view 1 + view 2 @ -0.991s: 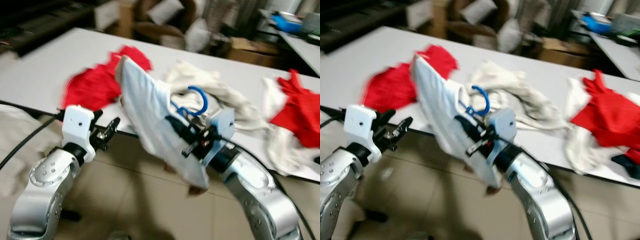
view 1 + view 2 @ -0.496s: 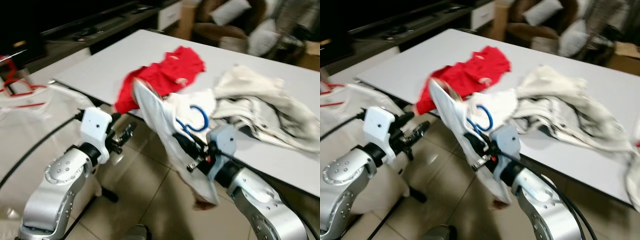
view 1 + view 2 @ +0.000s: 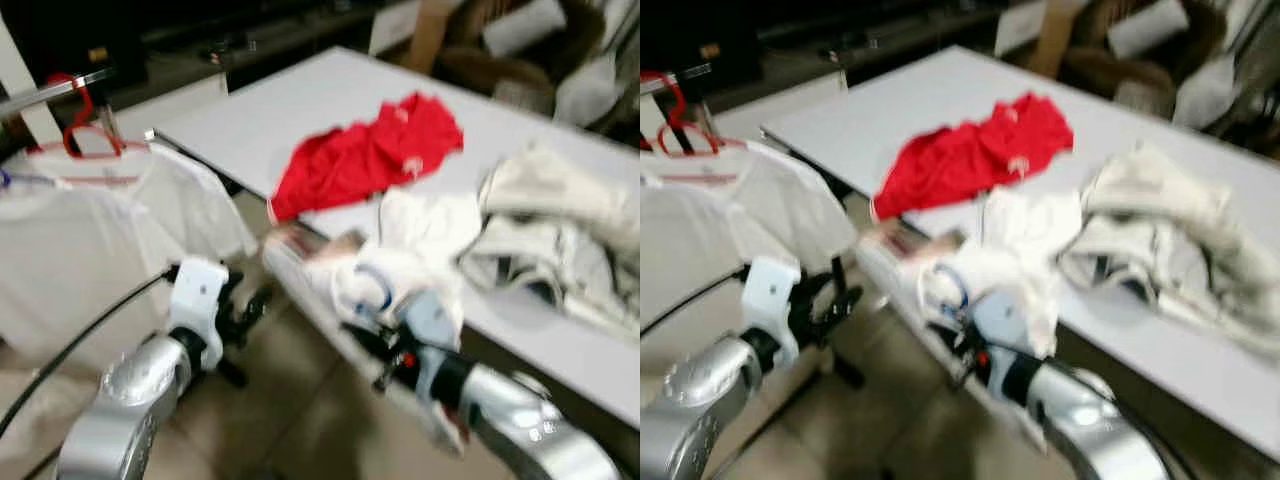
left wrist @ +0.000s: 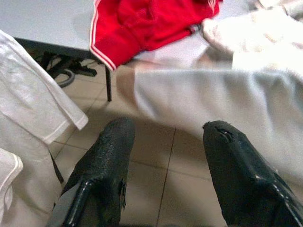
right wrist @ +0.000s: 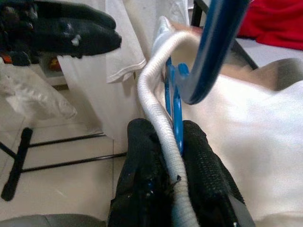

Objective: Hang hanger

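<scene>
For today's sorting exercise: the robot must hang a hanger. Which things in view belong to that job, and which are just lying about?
Belongs to the job:
blue hanger
white shirt on it
right gripper
clothes rail

Lying about:
red garment
cream clothes
table
left gripper, holding nothing

A broad white counter (image 3: 300, 110) stretched ahead of the end effectors, on dark metal legs (image 4: 108, 82). Beige floor tiles (image 4: 161, 189) lay beneath them. Beyond the counter the room fell dark, with cardboard boxes (image 3: 432, 28) and blurred pale cushions (image 3: 525, 22) behind.
</scene>
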Motion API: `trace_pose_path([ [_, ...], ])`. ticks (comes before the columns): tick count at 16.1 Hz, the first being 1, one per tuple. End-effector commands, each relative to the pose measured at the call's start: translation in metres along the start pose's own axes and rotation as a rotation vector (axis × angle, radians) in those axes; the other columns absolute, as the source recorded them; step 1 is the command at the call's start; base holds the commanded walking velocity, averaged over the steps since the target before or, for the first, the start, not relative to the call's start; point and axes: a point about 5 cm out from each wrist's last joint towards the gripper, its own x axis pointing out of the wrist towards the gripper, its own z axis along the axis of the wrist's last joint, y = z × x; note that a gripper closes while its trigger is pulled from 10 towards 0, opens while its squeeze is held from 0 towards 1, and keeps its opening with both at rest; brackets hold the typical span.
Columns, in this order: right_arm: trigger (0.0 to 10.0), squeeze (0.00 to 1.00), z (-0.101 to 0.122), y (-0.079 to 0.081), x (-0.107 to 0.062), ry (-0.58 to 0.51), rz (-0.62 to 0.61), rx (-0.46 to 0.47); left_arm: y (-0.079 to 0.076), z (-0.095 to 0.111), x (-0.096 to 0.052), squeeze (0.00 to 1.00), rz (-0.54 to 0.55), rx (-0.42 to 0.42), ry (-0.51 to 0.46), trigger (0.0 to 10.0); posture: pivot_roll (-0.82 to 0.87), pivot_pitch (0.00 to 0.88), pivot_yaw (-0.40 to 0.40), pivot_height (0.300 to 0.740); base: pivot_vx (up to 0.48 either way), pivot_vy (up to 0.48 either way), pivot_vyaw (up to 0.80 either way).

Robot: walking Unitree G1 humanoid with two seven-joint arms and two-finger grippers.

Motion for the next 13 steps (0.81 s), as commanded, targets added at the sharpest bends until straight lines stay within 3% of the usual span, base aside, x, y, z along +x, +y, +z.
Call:
trace_pose_path([
  [1, 10.0, 0.00, 0.001, -0.007, 0.008, -0.025, -0.039, -0.027, -0.004, 0.003, -0.001, 0.13, 0.003, 0.013, -0.023, 10.0, -0.05, 0.086, -0.052, 0.740, 0.000, 0.000, 0.80],
  [3, 10.0, 0.00, 0.003, -0.010, 0.033, -0.034, -0.047, -0.011, -0.005, 0.002, -0.002, 0.12, 0.008, 0.012, -0.029, 10.0, -0.06, 0.082, -0.059, 0.740, 0.000, 0.000, 0.80],
  [7, 10.0, 0.00, -0.006, 0.018, 0.081, 0.018, 0.021, -0.020, -0.006, 0.002, 0.001, 0.12, 0.015, 0.021, -0.033, 10.0, -0.07, 0.078, -0.071, 0.740, 0.000, 0.000, 0.80],
  [9, 10.0, 0.00, -0.001, 0.045, 0.131, 0.040, 0.011, -0.023, -0.006, 0.003, 0.002, 0.11, 0.023, 0.027, -0.039, 10.0, -0.07, 0.077, -0.073, 0.740, 0.000, 0.000, 0.80],
  [10, 10.0, 0.00, -0.001, 0.055, 0.141, 0.056, 0.022, -0.024, -0.006, 0.003, 0.002, 0.11, 0.024, 0.027, -0.038, 10.0, -0.07, 0.076, -0.074, 0.740, 0.000, 0.000, 0.80],
  [12, 10.0, 0.00, 0.000, 0.093, 0.168, 0.120, 0.045, -0.034, -0.006, 0.001, 0.003, 0.11, 0.026, 0.030, -0.036, 10.0, -0.07, 0.075, -0.078, 0.740, 0.000, 0.000, 0.80],
  [13, 10.0, 0.00, 0.002, 0.102, 0.176, 0.134, 0.030, -0.033, -0.006, 0.001, 0.003, 0.11, 0.030, 0.032, -0.035, 10.0, -0.07, 0.073, -0.081, 0.740, 0.000, 0.000, 0.80],
])
